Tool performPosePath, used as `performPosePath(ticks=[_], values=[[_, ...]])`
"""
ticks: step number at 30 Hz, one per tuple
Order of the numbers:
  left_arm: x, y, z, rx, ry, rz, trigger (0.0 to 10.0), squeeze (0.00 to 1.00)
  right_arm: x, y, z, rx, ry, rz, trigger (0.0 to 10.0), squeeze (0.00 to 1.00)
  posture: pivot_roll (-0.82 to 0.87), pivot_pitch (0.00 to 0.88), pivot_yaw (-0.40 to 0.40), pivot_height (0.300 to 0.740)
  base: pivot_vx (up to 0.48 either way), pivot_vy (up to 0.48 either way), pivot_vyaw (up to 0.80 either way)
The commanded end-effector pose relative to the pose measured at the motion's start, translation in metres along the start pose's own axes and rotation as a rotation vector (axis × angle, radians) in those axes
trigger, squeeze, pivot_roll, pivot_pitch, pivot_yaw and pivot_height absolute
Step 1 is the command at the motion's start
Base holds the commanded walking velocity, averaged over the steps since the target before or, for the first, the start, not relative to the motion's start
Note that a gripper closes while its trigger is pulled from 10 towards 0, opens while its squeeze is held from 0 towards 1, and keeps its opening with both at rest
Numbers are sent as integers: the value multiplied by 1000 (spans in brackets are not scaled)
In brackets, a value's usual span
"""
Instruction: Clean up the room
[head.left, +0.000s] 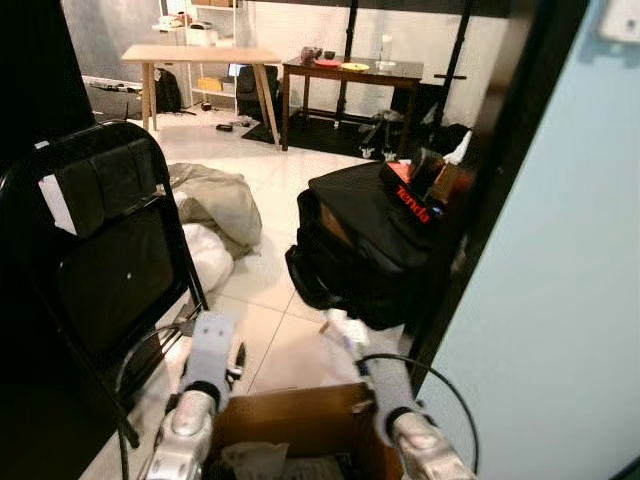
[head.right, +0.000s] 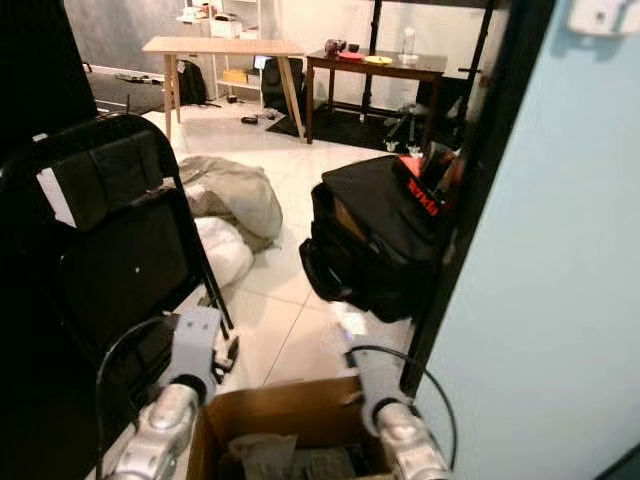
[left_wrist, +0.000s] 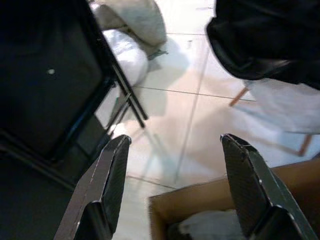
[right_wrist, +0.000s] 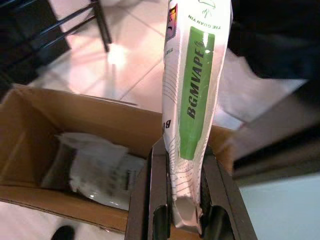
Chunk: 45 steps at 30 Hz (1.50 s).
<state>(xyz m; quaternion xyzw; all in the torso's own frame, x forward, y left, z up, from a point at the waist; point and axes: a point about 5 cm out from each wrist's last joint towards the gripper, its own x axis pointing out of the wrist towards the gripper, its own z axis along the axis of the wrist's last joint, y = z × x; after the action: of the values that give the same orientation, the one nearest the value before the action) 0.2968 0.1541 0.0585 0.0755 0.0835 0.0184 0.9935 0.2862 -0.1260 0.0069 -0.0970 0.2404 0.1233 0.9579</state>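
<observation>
Right gripper (right_wrist: 180, 210) clamped on white-green BGMVAPE packet (right_wrist: 192, 95), held upright over rim of cardboard box (right_wrist: 75, 117); crumpled white wrapper (right_wrist: 102, 167) lay inside box; box sat bottom centre of eye view, between both arms; left gripper (left_wrist: 175, 170) spread wide, nothing between fingers, above box's far edge and tiled floor (head.left: 270, 210); black folding chair (head.left: 110, 240) at left; black bag (head.left: 375, 235) centre; beige cloth heap (head.left: 220, 200) behind chair.

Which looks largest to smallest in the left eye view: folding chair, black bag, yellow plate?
1. Folding chair, though nearness to the camera inflates it.
2. Black bag.
3. Yellow plate, far off on the dark table.
</observation>
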Motion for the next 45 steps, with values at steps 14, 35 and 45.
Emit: performPosePath(ticks=[14, 35, 45], values=[[4, -9, -1, 47, 15, -48, 10000, 0, 4, -11, 5, -89, 5, 12, 10000, 0, -38, 51, -39, 740, 0, -51, 0], [-4, 26, -17, 346, 34, -159, 10000, 0, 20, -10, 40, -420, 56, 319, 10000, 0, -16, 80, -90, 740, 0, -86, 0], [-11, 55, -23, 605, 64, -286, 10000, 0, 16, -3, 35, -560, 146, 556, 10000, 0, -5, 97, -130, 740, 0, 0, 0]])
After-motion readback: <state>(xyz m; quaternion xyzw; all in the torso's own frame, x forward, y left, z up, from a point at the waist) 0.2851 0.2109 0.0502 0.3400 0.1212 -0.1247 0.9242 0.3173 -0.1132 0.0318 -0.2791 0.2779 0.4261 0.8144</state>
